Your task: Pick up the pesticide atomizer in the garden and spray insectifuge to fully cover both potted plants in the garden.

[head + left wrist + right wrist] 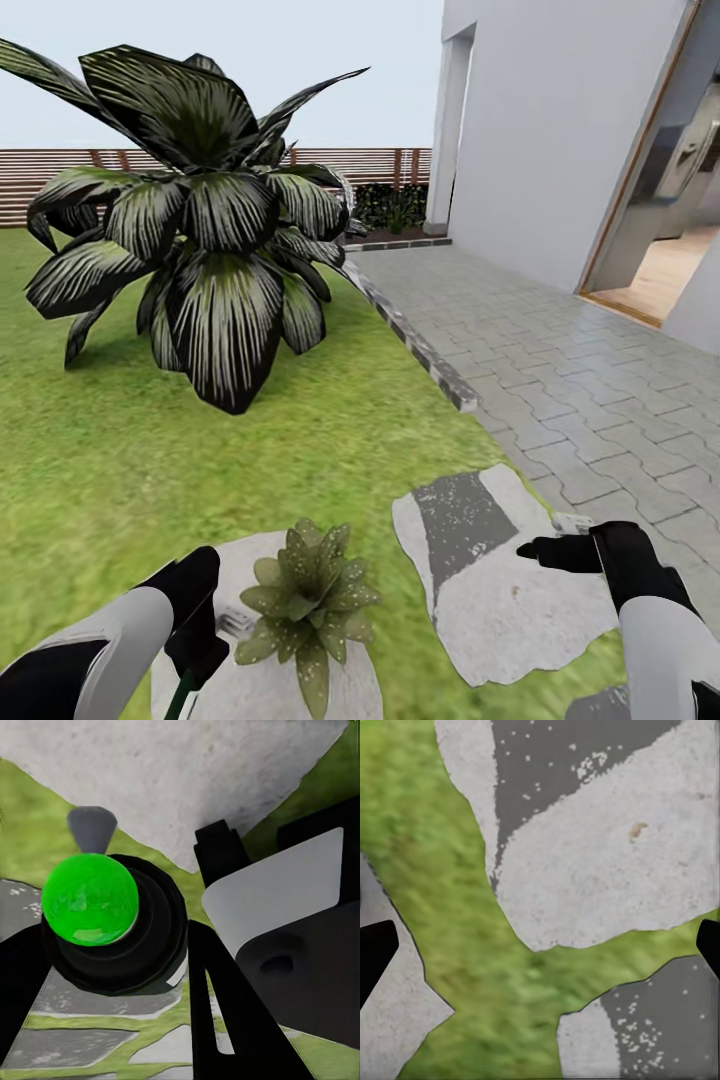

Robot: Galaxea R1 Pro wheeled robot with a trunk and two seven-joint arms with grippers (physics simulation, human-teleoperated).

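Note:
One potted plant (310, 598), a low rosette of speckled green leaves, sits on a pale stone slab (340, 690) just ahead of me. My left gripper (196, 628) hangs right beside it, on its left. It is shut on the pesticide atomizer (91, 900), a bright green ball in a black collar with a grey nozzle. The black fingers (225, 1005) press on both sides of the atomizer. My right gripper (548, 551) hovers open over a grey stone slab (500, 590). Its fingertips (375, 954) sit wide apart with nothing between them.
A tall palm (200, 230) with dark white-streaked fronds stands on the lawn ahead on the left. A brown slat fence (60, 175) closes the back. A kerb (420, 350) separates the grass from a paved walkway (600, 380) leading to the white house wall (560, 140) and an open doorway (670, 260).

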